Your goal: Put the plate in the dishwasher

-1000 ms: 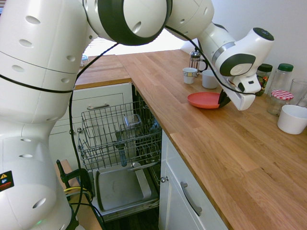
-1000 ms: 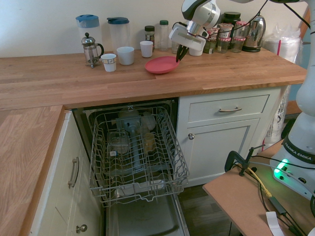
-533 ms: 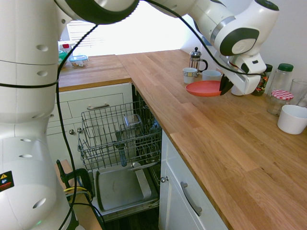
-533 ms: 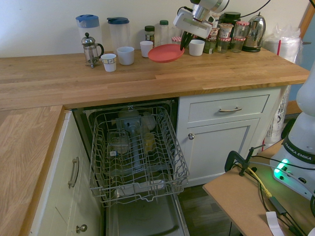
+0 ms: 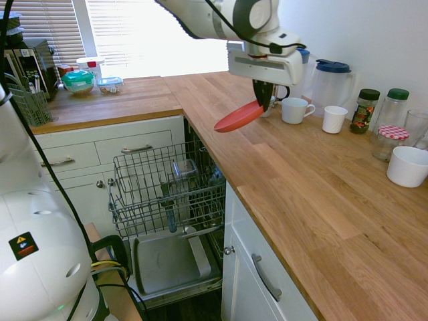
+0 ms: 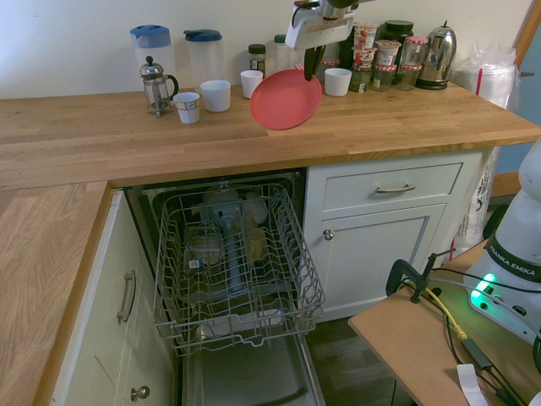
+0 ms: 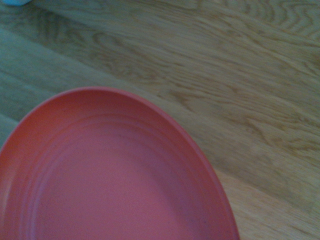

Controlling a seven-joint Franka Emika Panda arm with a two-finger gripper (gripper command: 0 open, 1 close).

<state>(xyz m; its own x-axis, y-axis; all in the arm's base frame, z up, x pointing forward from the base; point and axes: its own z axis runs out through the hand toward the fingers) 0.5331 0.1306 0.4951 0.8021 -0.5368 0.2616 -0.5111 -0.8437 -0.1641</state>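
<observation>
Jaws clamp tilted plate (image 6: 286, 100); dishwasher (image 6: 232, 262) rack holds glassware.

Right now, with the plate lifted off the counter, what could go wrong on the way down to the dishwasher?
1. The hand pinches the flat coral-red plastic plate only at its rim, and the plate hangs tilted; a quick swing could make it slip.
2. The pulled-out grey wire rack of the dishwasher already holds items, so the plate may strike them or jam between the wires.
3. The white mugs stand close by on the wooden counter; a wide sweep could knock them.
</observation>
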